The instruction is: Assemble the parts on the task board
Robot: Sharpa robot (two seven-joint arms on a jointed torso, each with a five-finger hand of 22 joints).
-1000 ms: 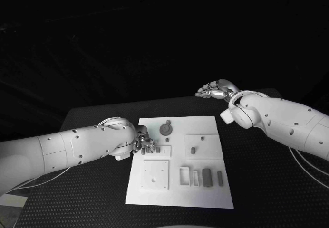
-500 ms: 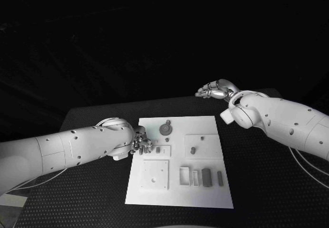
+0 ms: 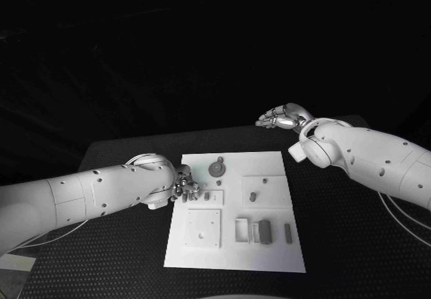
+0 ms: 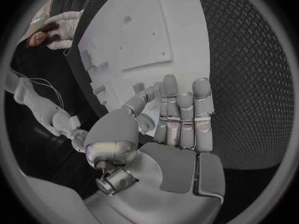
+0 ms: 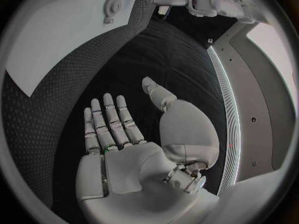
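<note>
Task board (image 3: 269, 261) smooth matt white, plastic-looking. Table (image 3: 359, 249) black, rough dimpled mat texture (clearest in wrist views). Left hand (image 4: 168, 134) and right hand (image 5: 131, 149) satin silvery metal, faint sheen. Arm shells glossy white plastic. Parts (image 3: 270, 232) dull grey, matt.

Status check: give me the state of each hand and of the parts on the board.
Left hand: at the board's left edge, whether it holds a part cannot be told.
Right hand: open, empty, off the board.
Round part: flat on the board.
Bar parts: lying near the front.
</note>
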